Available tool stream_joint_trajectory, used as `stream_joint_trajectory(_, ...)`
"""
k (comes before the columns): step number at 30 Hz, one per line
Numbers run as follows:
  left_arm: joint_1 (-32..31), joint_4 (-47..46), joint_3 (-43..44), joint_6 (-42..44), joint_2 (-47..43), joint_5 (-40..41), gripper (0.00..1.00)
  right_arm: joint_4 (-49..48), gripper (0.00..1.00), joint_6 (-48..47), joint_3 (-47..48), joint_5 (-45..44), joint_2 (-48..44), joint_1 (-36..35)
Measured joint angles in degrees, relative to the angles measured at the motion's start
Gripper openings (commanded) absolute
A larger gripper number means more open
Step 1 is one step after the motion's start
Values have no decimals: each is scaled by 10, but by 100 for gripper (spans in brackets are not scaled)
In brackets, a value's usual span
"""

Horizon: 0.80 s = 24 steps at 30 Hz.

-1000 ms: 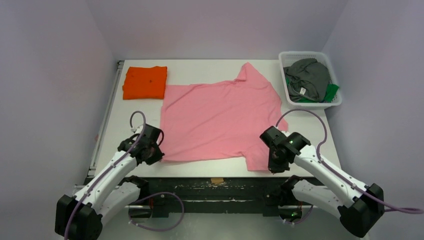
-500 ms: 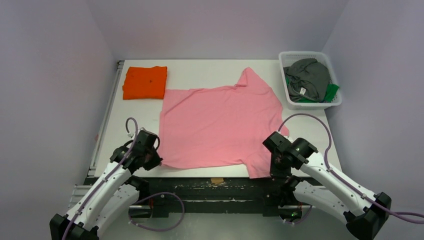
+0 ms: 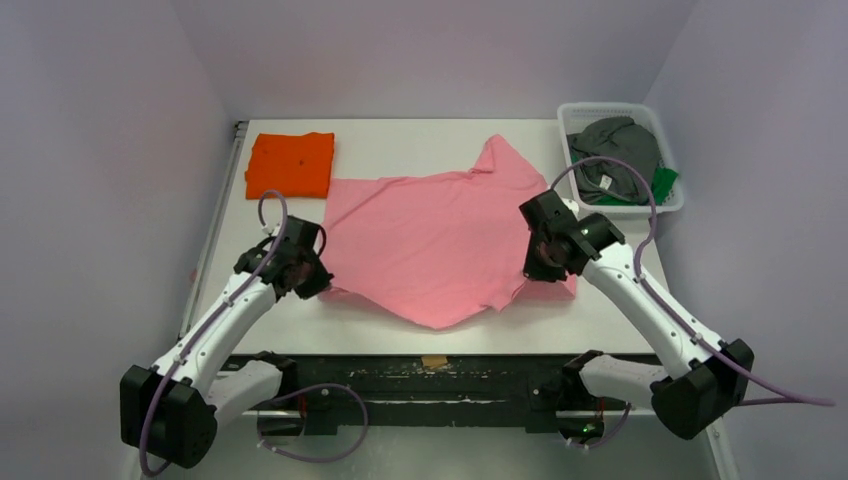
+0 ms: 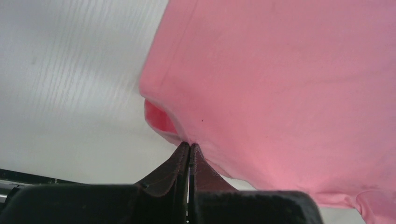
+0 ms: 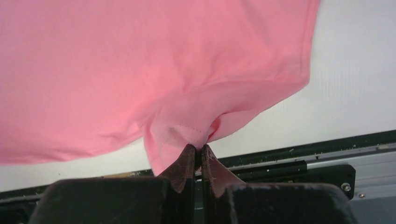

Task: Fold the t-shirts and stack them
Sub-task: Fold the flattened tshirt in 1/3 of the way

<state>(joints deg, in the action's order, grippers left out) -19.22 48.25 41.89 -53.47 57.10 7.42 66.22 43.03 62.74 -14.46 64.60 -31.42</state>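
Note:
A light pink t-shirt [image 3: 440,225] lies spread over the middle of the table, its near edge lifted and sagging to a point. My left gripper [image 3: 312,280] is shut on the shirt's near left corner [image 4: 187,140]. My right gripper [image 3: 541,268] is shut on the near right corner by the sleeve [image 5: 198,140]. Both corners hang above the table. A folded orange t-shirt [image 3: 291,164] rests at the far left. Dark grey [image 3: 615,155] and green [image 3: 662,182] t-shirts sit in the basket.
The white mesh basket [image 3: 623,208] stands at the far right corner. The table's front edge with its black rail [image 3: 430,365] runs below the lifted shirt. Walls close in on three sides.
Both grippers have lifted the pink shirt's near corners and carried them away from the front edge toward the back; the near hem now folds up and sags in the middle.

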Motion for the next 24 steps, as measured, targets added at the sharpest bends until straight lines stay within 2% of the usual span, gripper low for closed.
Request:
stream_joint_trajectory(15,97,-45,82,49,125,3,0,-107,0,-92,113,33,169,129)
stream_joint_trajectory(24,110,-64,129,66,215,3,0,-129,0,-118,177,66,262,166)
